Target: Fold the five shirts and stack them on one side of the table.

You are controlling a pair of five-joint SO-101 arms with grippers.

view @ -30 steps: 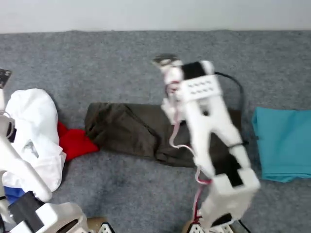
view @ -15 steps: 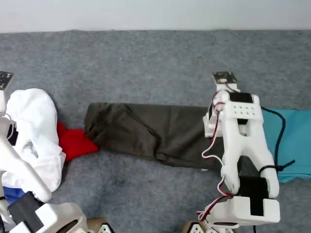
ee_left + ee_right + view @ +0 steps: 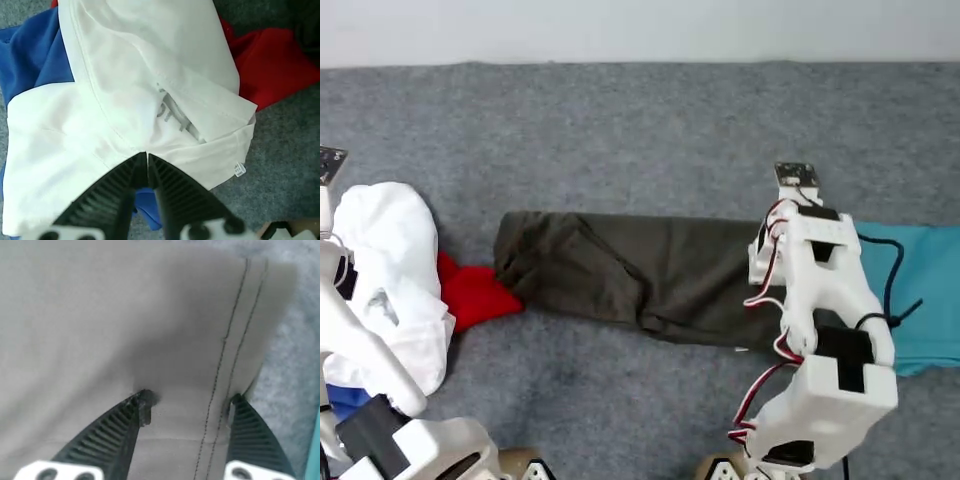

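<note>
Shirts: all five on the grey felt-covered worktop (image 3: 620, 120), none stacked yet.

Near left: the left arm (image 3: 360, 350) is over a heap. The rumpled white cotton shirt (image 3: 385, 260) lies on top, with a blue shirt (image 3: 345, 398) poking out under its near edge. Left hand (image 3: 147, 157) is narrow, fingers almost together, with the tips at the white cloth. Can't tell if any fabric is pinched. In the left wrist view the blue shirt (image 3: 35, 55) shows to the left of the white one and at the bottom by the fingers.

Red shirt (image 3: 475, 295) sticks out from under the white shirt on the side toward the middle. Its tip touches the end of the dark olive shirt (image 3: 620, 265).

The olive shirt lies as a long band across the middle of the worktop. One end is bunched and creased, the other flatter.

Right arm (image 3: 820, 330) is over the olive shirt's flatter end. Right hand (image 3: 190, 401) is wide, holding nothing. Both fingertips are down on the olive cloth, and a double-stitched hem runs between them close to the shirt's edge.

Just beyond that end lies a folded teal shirt (image 3: 925, 290), flat at the right edge of the worktop. The arm hides whether it touches the olive one.

Far side: bare grey felt to the back edge.
</note>
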